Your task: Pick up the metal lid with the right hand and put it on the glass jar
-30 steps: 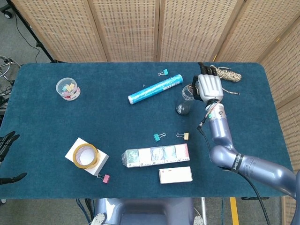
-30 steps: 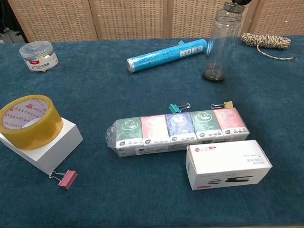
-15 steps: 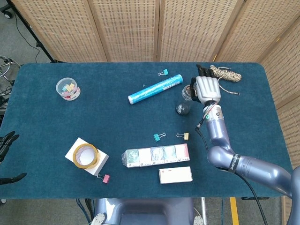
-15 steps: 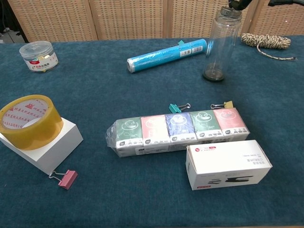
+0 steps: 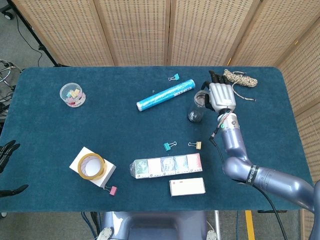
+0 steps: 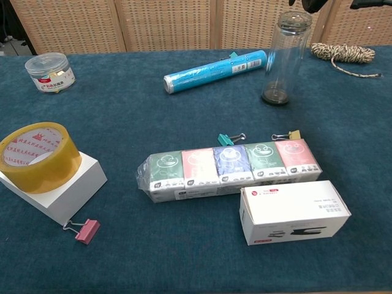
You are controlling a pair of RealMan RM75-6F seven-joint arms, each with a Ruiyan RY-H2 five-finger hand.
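Observation:
The tall glass jar stands upright at the table's back right. A grey metal lid lies across its mouth. My right hand hovers just right of the jar top, back upward, fingers stretched out and holding nothing. The chest view shows only its dark fingertips at the top edge, above and right of the lid and clear of it. My left hand hangs off the table's left edge, fingers apart and empty.
A blue roll lies left of the jar and a coil of twine behind the right hand. Binder clips, a tissue pack, a white box and tape lie nearer, a small tub at the back left.
The right hand was over the jar top with the lid; it has opened a little, leaving the lid on the jar's mouth.

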